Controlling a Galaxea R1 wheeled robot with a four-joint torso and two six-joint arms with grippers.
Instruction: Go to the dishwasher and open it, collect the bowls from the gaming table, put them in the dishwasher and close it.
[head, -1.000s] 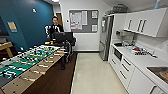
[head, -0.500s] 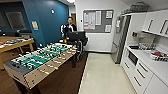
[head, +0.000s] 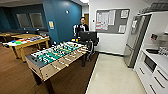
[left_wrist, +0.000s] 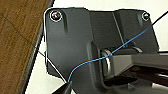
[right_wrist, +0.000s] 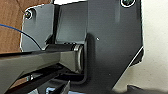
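I see foosball table ahead-left, person behind it, fridge at right; jaw state: cannot tell.

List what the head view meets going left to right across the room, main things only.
Yellow table with coloured items → foosball table → person behind a dark monitor → noticeboard → steel refrigerator → white counter with drawers.

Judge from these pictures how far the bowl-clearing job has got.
Nothing looks done yet. In hand: the robot faces a room with the foosball table close by. Left: bowls, including a green one, sit on the yellow-legged gaming table beyond. No open dishwasher is seen.
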